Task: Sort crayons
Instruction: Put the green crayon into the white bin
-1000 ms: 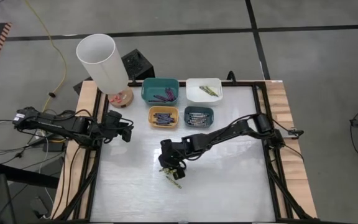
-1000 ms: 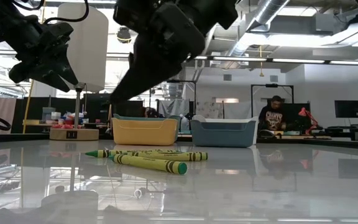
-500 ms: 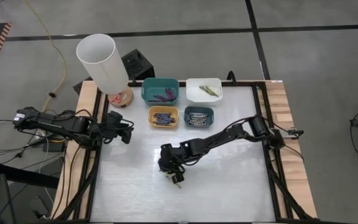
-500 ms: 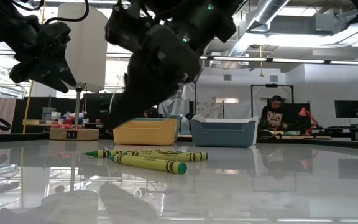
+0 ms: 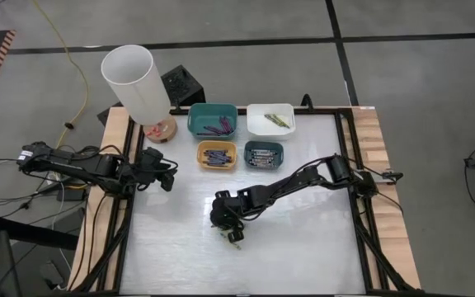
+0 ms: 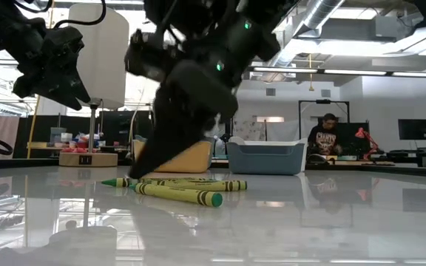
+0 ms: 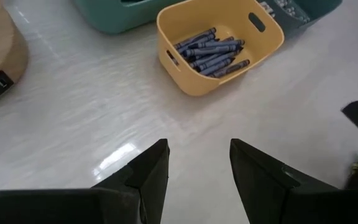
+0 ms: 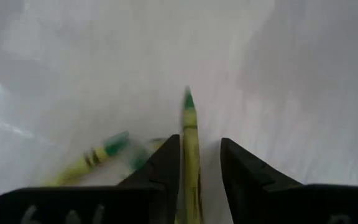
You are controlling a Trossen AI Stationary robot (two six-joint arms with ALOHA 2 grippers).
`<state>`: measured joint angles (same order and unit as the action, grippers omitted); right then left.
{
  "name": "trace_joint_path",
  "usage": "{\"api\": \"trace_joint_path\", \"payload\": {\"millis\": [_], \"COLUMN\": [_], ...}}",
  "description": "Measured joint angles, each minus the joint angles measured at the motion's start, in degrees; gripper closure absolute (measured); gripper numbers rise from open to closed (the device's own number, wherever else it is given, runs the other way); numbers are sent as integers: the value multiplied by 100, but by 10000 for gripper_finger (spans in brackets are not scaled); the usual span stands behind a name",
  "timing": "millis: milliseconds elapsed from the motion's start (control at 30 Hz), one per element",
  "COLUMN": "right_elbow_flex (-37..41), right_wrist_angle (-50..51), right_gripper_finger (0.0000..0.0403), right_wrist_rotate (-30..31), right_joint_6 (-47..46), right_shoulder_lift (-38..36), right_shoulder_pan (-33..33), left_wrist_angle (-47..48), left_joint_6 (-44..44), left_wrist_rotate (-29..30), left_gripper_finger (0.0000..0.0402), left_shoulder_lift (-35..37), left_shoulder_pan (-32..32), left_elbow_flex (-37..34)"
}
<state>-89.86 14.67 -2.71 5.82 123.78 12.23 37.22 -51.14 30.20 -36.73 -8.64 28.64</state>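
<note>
White, glossy tabletop (image 5: 303, 239) carries the last loose crayons (image 6: 180, 190) — a few yellow-green sticks lying close together near its middle, nearest the low camera. Directly over them sits the right gripper (image 8: 197, 158), its jaws apart with one crayon (image 8: 190, 140) lying between the fingers, long axis running straight ahead along the fingers, green tip pointing away. So the pincer straddles its target lengthwise and is not clamped on it; a second crayon (image 8: 101, 154) lies angled just beside. From above, the gripper's body (image 5: 228, 219) hides most of the cluster, so whether fingertips touch the table I cannot tell. Farther back stand the bins (image 5: 216, 154), sorted crayons inside. Off at the table's left edge the left gripper (image 7: 194, 171) waits, fingers apart and empty — the right arm is far nearer.
</note>
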Motion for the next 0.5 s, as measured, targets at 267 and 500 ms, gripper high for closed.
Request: {"api": "trace_joint_path", "payload": {"millis": [267, 500], "right_elbow_flex": [-9, -11], "right_wrist_angle": [226, 485], "right_gripper_finger": [287, 301], "right_wrist_rotate": [269, 575], "right_joint_6": [-309, -343], "right_shoulder_lift": [90, 90], "right_shoulder_pan": [-5, -31], "left_wrist_angle": [52, 65], "left_joint_6": [46, 44], "left_wrist_rotate": [-123, -135], "left_gripper_finger": [242, 242], "left_shoulder_lift": [-2, -2], "left_shoulder_pan": [1, 2], "left_elbow_flex": [0, 0]}}
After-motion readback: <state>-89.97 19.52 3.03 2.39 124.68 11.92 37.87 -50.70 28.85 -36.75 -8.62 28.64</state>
